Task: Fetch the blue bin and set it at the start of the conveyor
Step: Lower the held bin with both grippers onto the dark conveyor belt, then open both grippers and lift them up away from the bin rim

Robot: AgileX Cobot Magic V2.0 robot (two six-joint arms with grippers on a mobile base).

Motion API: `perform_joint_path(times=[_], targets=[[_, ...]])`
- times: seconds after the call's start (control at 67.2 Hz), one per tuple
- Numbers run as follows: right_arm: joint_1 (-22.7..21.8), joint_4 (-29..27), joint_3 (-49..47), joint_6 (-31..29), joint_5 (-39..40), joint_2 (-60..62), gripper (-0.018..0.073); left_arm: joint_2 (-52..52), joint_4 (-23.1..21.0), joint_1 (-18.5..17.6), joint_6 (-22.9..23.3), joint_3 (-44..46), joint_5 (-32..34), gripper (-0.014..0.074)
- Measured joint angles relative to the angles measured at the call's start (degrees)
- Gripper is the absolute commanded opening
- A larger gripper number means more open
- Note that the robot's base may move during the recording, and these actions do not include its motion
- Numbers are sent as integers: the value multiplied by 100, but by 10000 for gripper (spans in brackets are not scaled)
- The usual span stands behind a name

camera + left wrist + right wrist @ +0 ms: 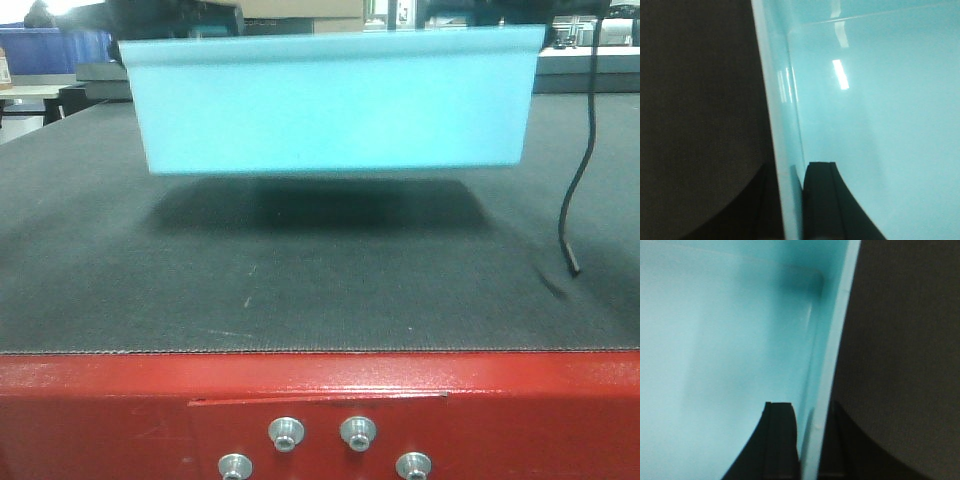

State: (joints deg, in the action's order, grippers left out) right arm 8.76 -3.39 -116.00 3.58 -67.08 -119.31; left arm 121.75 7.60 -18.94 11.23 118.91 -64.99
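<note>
Pale cyan, shallow rectangular plastic bin [330, 100]: each short end wall is clamped between a pair of jaws. The left gripper [790, 175] has one black finger inside the wall and one outside, and the right gripper [810, 410] grips the same way. The bin hangs clear of the dark grey textured conveyor belt [300, 290], casting a shadow below, just beyond the red painted metal frame [100, 400] with its silver round bolts [358, 432]. A thin black cable [580, 180] dangles beside it.

The carry looks finished and the set-down is in hand. Next, both arms should lower together until the base rests flat, then the jaws part and lift out.

The bin's mouth faces up. Its long axis runs across the belt, parallel to the frame, nearly level, with the front view's right end a touch higher.
</note>
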Motion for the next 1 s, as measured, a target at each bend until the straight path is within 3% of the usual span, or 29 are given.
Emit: perform_joint_path(times=[0.074, 0.164, 0.223, 0.238, 0.372, 0.491, 0.684, 0.759, 0.893, 0.937, 0.997], targets=[[0, 0, 10, 0, 0, -62, 77, 49, 0, 0, 0, 0, -22, 171], [11, -91, 10, -51, 39, -59, 379, 63, -23, 0, -37, 0, -1, 418], [32, -181, 10, -67, 74, -59, 536, 63, -75, -12, -48, 11, 54, 632], [46, -201, 10, -80, 74, -59, 583, 63, -76, -12, -59, 11, 69, 624], [69, -277, 0, -101, 105, 3, 539, 63, -100, -49, -60, 26, 62, 528], [69, -277, 0, -101, 105, 170, 459, -43, -78, -49, -60, 26, -145, 508], [44, -277, 0, -101, 82, 764, 172, -663, 152, -49, -185, 26, -407, 458], [-5, -277, 0, -101, 43, 1061, 45, -1005, 329, -49, -273, 26, -444, 341], [-203, -78, -8, -101, -78, 1598, -151, -1685, 424, 148, -362, -59, -459, -26], [-279, 17, 10, -114, -90, 1740, -161, -1907, 424, 262, -366, -192, -459, -116], [-402, 82, 96, -114, -99, 1952, -160, -2250, 411, 457, -388, -518, -459, -111]])
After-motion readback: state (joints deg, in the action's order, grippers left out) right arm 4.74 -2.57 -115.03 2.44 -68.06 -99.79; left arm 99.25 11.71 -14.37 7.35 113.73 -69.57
